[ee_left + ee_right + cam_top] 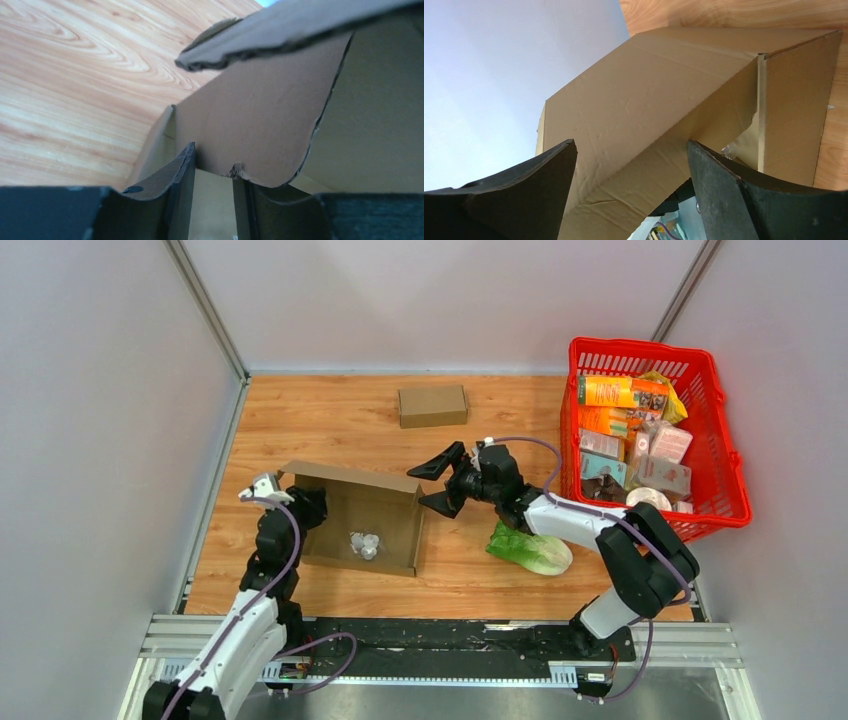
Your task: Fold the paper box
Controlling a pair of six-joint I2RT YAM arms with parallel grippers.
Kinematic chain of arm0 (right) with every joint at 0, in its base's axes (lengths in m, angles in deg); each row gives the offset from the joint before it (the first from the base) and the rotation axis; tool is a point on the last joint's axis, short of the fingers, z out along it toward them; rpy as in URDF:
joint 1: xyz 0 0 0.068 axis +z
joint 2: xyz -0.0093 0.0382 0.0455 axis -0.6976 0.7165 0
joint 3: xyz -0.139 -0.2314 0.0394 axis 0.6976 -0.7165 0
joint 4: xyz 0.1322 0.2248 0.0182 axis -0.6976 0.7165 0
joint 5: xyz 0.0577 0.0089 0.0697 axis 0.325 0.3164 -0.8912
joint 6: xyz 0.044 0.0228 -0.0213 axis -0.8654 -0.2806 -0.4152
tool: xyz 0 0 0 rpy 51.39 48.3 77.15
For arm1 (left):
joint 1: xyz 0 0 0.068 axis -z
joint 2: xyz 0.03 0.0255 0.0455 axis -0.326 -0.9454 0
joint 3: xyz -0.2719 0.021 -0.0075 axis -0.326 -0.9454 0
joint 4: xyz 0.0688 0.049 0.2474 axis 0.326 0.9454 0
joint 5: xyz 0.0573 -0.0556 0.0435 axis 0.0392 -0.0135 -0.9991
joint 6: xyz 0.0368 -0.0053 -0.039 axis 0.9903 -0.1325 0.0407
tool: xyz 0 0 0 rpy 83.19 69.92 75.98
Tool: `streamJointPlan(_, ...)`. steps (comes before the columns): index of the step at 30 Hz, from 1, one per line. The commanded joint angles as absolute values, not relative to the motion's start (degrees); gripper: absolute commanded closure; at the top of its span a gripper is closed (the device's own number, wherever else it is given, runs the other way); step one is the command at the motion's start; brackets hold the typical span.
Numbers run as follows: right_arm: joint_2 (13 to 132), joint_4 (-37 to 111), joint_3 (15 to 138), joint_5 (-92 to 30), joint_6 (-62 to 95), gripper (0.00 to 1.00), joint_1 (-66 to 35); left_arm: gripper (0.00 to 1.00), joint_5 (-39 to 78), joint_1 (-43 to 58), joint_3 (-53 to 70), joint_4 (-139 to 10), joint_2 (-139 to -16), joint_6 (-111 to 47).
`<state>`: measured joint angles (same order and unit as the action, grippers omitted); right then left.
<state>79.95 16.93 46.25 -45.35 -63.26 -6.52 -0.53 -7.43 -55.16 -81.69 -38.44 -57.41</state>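
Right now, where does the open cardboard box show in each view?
Top external: open cardboard box left of centre.
Left wrist: its flaps fill the centre and right.
Right wrist: it fills the middle.
Shared landmark: wooden tabletop, also top left and top right.

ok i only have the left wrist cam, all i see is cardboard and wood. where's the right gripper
Observer: The right gripper is open at the right wall of the paper box, on the side opposite yours.
Operator: anything inside the box
Observer: Yes, a small clear crumpled item lies on its floor, towards the near edge.
Operator: what else is on that right side
Observer: A leafy cabbage lies to the right of the box, apart from it.
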Motion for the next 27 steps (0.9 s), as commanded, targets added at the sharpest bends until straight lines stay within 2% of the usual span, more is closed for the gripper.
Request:
streamJointPlan(1, 81.68, 9.96, 47.00, -46.25, -61.82, 0.14, -5.92, 0.57, 6.29, -6.81, -53.64, -65.41, -31.61, -62.33)
streamJointPlan(7, 82.65, 10.23, 47.62, -46.60, -59.88, 0.16, -7.50, 0.43, 6.21, -6.81, -51.36, -39.94, -16.06, -66.81)
streamJointPlan(11, 84.05, 10.14, 48.67, -47.65, -58.65, 0.16, -8.64, 0.42, 8.92, -6.81, -46.96, -26.28, -6.49, -69.10)
streamJointPlan(16, 85.20, 11.10, 50.78, -48.80, -56.81, 0.16, -9.87, 0.43, 11.12, -6.81, -40.10, -8.26, -5.14, -73.74)
streamJointPlan(18, 85.72, 11.72, 51.92, -48.89, -56.19, 0.16, -10.31, 0.43, 17.35, -6.81, -40.19, -6.22, -5.84, -76.04)
streamJointPlan(22, 87.04, 11.81, 53.51, -50.11, -55.49, 0.16, -11.01, 0.52, 27.11, -6.81, -37.21, -6.90, -4.01, -75.44)
streamJointPlan(27, 89.24, 11.81, 55.53, -52.05, -55.22, 0.16, -11.19, 0.47, 26.69, -6.81, -25.01, -12.54, 3.83, -66.94)
